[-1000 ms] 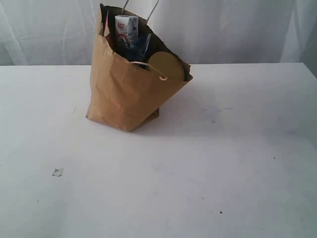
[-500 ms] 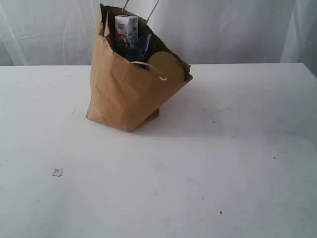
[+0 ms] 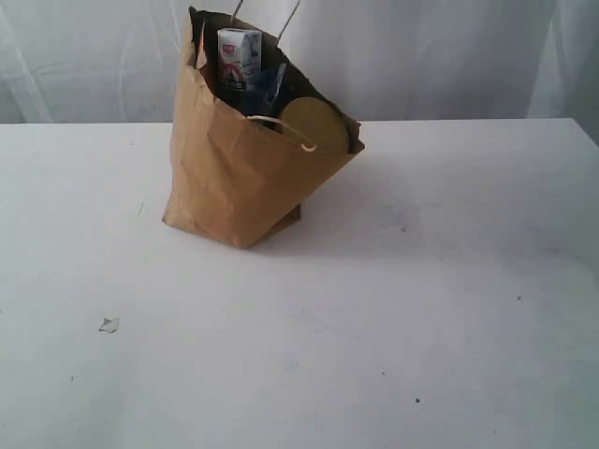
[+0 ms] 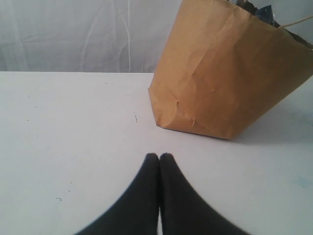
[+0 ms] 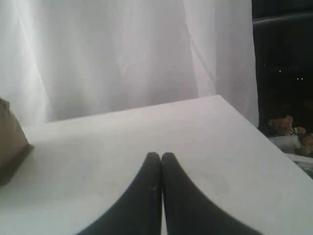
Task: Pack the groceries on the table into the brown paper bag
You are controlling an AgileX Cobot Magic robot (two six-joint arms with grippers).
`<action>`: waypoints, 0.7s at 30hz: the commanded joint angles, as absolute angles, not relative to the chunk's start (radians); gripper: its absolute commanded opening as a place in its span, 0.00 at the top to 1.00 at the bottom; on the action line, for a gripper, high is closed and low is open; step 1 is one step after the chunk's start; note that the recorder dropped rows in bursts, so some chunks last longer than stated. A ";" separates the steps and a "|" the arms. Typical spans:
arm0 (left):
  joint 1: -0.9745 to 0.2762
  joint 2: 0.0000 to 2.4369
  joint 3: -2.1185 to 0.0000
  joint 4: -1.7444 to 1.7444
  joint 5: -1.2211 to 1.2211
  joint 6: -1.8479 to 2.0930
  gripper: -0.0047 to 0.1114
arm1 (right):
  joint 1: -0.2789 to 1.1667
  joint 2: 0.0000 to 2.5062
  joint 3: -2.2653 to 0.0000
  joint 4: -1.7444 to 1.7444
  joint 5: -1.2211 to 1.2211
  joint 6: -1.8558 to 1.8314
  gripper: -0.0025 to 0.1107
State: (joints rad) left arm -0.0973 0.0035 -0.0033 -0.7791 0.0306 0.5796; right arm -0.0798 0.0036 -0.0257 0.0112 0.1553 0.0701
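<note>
The brown paper bag [image 3: 239, 178] stands on the white table [image 3: 393, 309], leaning to the right. Out of its open top stick a small white-blue packet [image 3: 239, 56], a blue pack [image 3: 267, 92] and the gold lid of a jar [image 3: 314, 126]. No grocery lies loose on the table. The exterior view shows neither arm. In the left wrist view my left gripper [image 4: 159, 155] is shut and empty, high over the table, short of the bag [image 4: 230, 73]. In the right wrist view my right gripper [image 5: 161, 154] is shut and empty, with a corner of the bag [image 5: 12, 147] off to one side.
A small white scrap [image 3: 109, 325] lies on the table at the front left. A white curtain [image 3: 449, 56] hangs behind the table. The right wrist view shows the table's far corner [image 5: 220, 98] and dark room beyond it with a teddy bear [image 5: 282, 125].
</note>
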 commanded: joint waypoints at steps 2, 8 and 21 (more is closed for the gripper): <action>-0.104 0.000 0.000 -0.798 0.031 0.579 0.96 | -0.085 0.000 0.000 0.006 0.343 0.055 0.98; -0.104 0.000 0.000 -0.798 0.031 0.579 0.96 | -0.085 0.000 0.000 0.006 0.343 0.055 0.98; -0.102 0.000 0.000 -0.640 0.104 0.564 0.96 | -0.085 0.000 0.000 0.006 0.343 0.055 0.98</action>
State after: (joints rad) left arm -0.0973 0.0035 -0.0033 -0.7478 0.0658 0.5796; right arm -0.0798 0.0036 -0.0020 0.0000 0.3429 0.0524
